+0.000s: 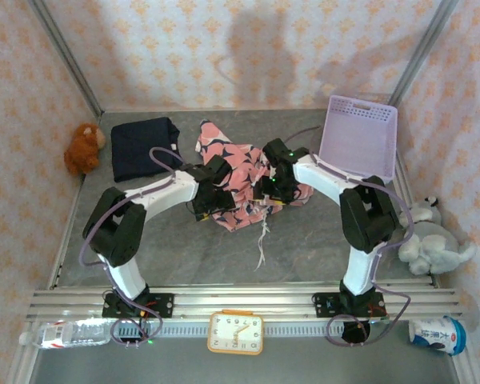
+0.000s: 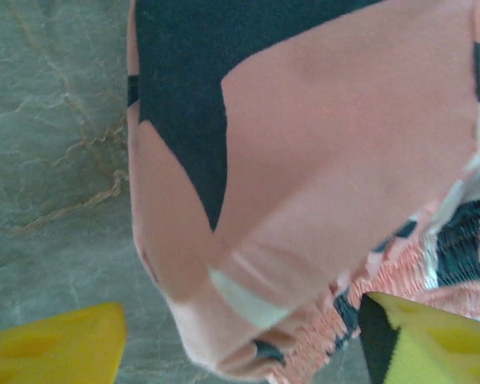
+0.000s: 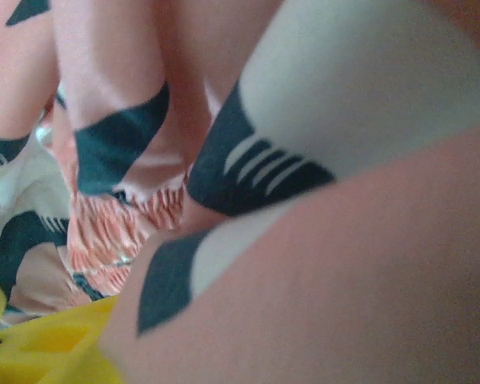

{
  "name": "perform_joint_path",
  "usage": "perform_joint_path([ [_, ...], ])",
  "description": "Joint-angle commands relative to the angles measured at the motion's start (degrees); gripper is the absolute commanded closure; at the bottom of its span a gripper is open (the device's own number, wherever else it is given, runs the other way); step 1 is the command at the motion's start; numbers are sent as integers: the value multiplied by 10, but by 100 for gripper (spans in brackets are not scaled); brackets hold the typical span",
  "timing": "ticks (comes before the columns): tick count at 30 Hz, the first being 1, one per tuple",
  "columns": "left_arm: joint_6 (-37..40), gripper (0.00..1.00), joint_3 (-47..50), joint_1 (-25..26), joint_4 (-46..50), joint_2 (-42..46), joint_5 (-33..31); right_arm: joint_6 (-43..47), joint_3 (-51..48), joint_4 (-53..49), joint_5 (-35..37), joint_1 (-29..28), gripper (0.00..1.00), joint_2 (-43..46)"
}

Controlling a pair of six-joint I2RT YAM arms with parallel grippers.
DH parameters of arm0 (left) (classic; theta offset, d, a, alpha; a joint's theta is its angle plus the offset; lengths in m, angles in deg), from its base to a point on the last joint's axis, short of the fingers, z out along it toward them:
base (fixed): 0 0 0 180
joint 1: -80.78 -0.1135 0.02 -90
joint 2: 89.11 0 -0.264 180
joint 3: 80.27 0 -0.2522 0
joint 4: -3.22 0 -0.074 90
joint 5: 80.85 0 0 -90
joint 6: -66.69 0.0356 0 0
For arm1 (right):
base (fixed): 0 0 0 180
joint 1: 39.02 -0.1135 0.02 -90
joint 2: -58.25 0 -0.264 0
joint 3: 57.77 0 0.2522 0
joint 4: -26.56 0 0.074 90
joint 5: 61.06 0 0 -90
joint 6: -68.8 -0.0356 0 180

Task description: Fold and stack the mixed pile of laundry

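Observation:
The pink garment (image 1: 242,174) with navy-and-white print lies crumpled mid-table, a white drawstring trailing toward the front. The dark navy garment (image 1: 143,147) rests folded at the back left. My left gripper (image 1: 212,198) is down on the pink garment's left side. In the left wrist view its yellow fingers (image 2: 60,348) stand wide apart, with a fold of the pink cloth (image 2: 320,152) lying between them and bare table beside the left finger. My right gripper (image 1: 274,190) presses into the garment's right side. One yellow finger (image 3: 40,348) shows there; pink cloth (image 3: 344,272) hides the other.
A lavender perforated basket (image 1: 358,136) leans at the back right. A brown plush toy (image 1: 84,148) sits at the far left, a grey one (image 1: 432,240) at the right. A clock (image 1: 236,332), a water bottle (image 1: 68,333) and a can (image 1: 438,334) sit along the front rail.

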Motion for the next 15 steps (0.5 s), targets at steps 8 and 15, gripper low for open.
perform_joint_path([
  [8, 26, 84, -71, -15, -6, -106, -7, -43, 66, -19, 99, 6, 88, -57],
  [15, 27, 100, -115, -63, -10, -46, -19, -37, 129, -34, 73, 38, 100, -35],
])
